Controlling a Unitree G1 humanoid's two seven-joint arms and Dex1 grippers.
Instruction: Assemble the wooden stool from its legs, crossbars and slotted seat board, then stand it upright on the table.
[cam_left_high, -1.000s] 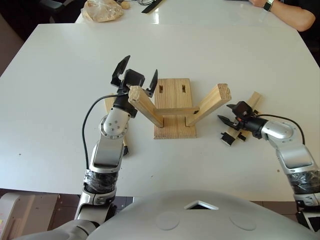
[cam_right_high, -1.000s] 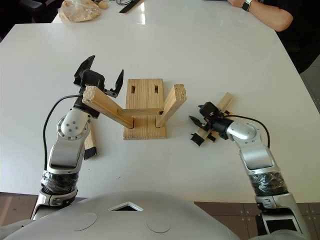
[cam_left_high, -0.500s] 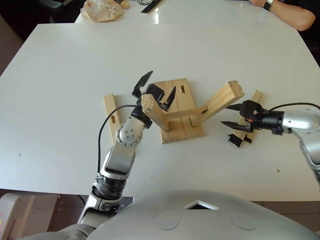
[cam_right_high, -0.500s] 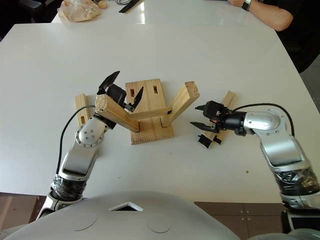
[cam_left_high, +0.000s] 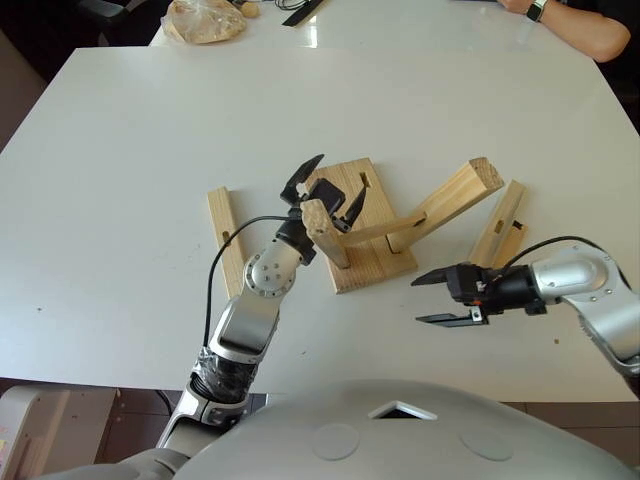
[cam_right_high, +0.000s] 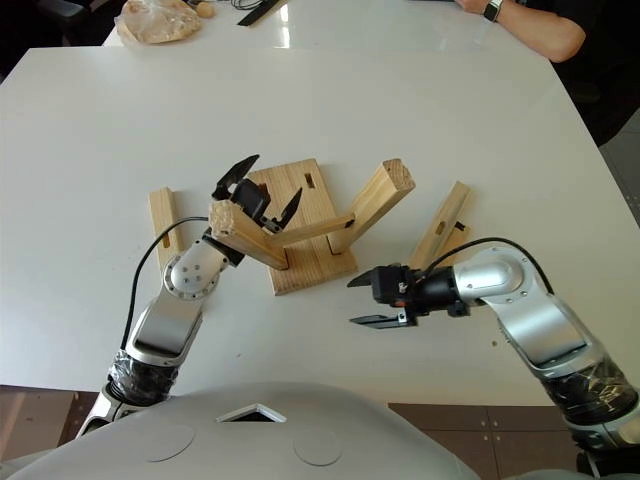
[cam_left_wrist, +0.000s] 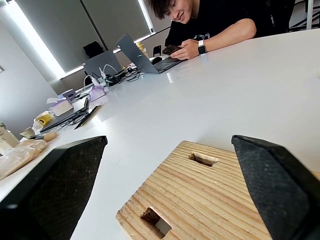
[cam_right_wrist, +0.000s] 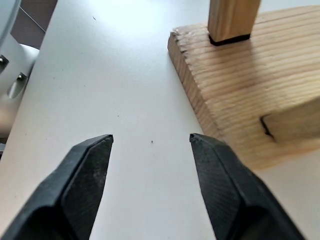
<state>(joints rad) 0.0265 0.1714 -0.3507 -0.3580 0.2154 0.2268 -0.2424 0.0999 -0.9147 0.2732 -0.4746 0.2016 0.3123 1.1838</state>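
Change: in the last half second the right pincer (cam_left_high: 416, 301) has been drawn back from the loose slat on the right toward the robot's edge of the table (cam_left_high: 120, 150). The seat board (cam_left_high: 368, 264) has been turned a little further. The tip of its right leg (cam_left_high: 445, 205) has swung farther right. The left pincer (cam_left_high: 340, 176) has been carried slightly right.
Left pincer, state: fingers (cam_left_wrist: 55, 190) spread wide, nothing clamped.
Left pincer, place: held over the seat board. The top end of the left leg (cam_left_high: 330, 238) sits just below the gap between the fingers, on the robot's side. Contact cannot be told. In the left wrist view the board's two open slots are seen between the fingers.
Right pincer, state: fingers (cam_right_wrist: 85, 180) apart, nothing held.
Right pincer, place: held low over bare table, just off the board's near right corner and pointed toward it, not touching. In the right wrist view that corner lies ahead of the fingertips, with a leg seated in its slot.
Seat board: flat on the table near the middle, set askew. Two legs are seated in the near slots and splay outward. The two far slots are open.
Crossbar (cam_left_high: 372, 234): spans between the two seated legs.
Left slat (cam_left_high: 225, 235): flat on the table, beside the left arm.
Right slat (cam_left_high: 498, 225): flat on the table, right of the board and beyond the right pincer, apart from it.
Far corner: a bag (cam_left_high: 205, 20) is noted.
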